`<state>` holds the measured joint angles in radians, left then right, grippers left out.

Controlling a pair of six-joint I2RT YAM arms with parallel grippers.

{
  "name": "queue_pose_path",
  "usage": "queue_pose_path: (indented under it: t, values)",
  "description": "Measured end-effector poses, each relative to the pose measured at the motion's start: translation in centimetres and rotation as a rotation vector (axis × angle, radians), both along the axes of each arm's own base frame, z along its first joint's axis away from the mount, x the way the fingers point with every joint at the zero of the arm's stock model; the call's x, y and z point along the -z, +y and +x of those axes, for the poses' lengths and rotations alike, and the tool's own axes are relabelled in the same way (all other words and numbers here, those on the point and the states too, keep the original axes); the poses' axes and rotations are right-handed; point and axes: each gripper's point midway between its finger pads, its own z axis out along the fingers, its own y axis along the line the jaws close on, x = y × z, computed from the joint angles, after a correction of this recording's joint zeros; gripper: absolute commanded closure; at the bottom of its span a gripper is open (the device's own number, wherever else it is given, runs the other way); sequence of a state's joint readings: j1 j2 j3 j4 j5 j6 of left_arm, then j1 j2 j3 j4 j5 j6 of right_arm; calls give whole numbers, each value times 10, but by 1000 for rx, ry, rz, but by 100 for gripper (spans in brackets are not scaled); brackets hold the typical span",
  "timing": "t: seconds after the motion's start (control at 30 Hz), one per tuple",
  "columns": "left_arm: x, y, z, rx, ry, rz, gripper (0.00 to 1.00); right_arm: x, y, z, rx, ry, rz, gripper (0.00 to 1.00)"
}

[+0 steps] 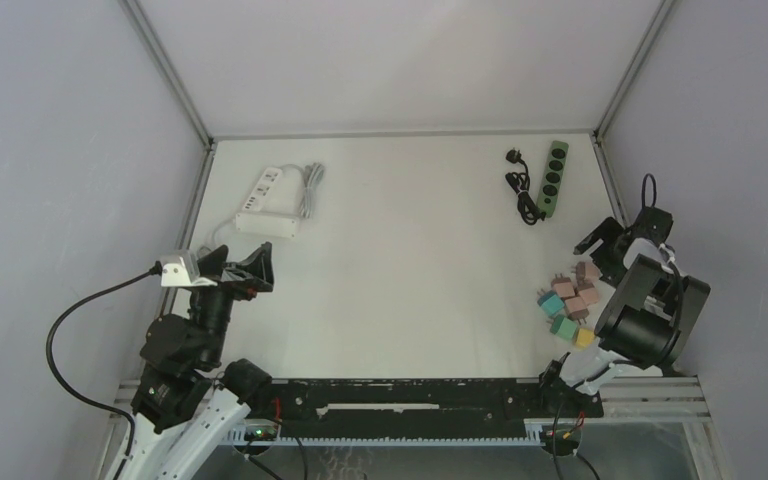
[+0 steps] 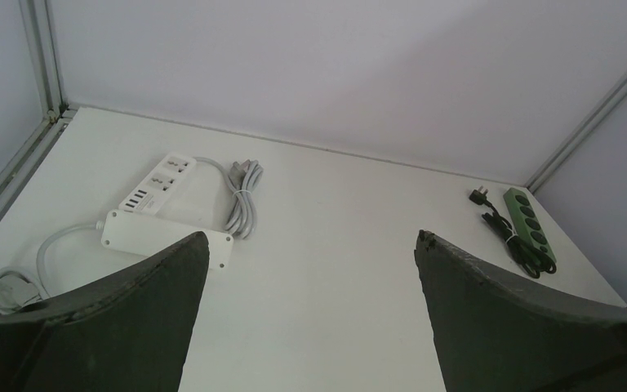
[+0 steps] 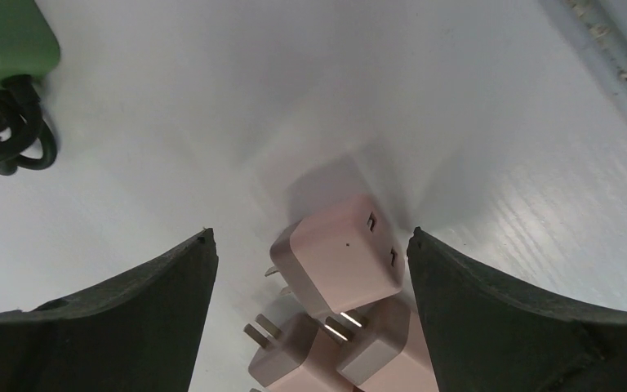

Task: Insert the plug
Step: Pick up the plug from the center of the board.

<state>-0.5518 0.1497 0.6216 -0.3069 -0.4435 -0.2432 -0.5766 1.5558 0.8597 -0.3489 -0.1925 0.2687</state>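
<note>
- The left gripper (image 1: 245,268) hangs over the lower left of the table (image 1: 410,280) in the top view, its jaws spread wide with nothing between them.
- In the left wrist view the two dark fingers (image 2: 131,318) fill the bottom corners, and only bare table shows in the gap between them.
- Beyond that gap, in the left half of the left wrist view, lie a white power strip (image 2: 163,181) and a long white block (image 2: 163,233) just in front of it, with a bundled white cord (image 2: 241,200) beside them.
- The right gripper (image 1: 600,245) is at the right edge of the top view, over the upper end of a pile of small plugs (image 1: 570,305) in pink, green and yellow.
- In the right wrist view its jaws stand apart, one on either side of a pink plug (image 3: 339,260) at the lower centre, and they do not grip it.
- That pink plug lies tilted on top of two more pink plugs (image 3: 294,359), its metal prongs pointing to the lower left; its right corner is close to the right finger (image 3: 522,327), and I cannot tell whether they touch.
- A green power strip (image 1: 555,178) lies at the upper right of the top view, well apart from the pile, with a coiled black cable (image 1: 522,192) just to its left.
</note>
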Motion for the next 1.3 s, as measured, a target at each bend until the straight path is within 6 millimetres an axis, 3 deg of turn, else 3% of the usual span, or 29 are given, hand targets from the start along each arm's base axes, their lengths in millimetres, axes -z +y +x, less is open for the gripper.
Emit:
queue_pose_path:
  t: [0.13,0.6,1.3]
  values:
    - [0,0,0,1,0,0,0,9,8,-2,-26,21,39,8]
    - [-2,1,-2,1,-9,-5,0,10,34,-1,-125,42,56,16]
    - [-4,2,-4,4,-19,-11,0,13,27,-4,-113,74,11,37]
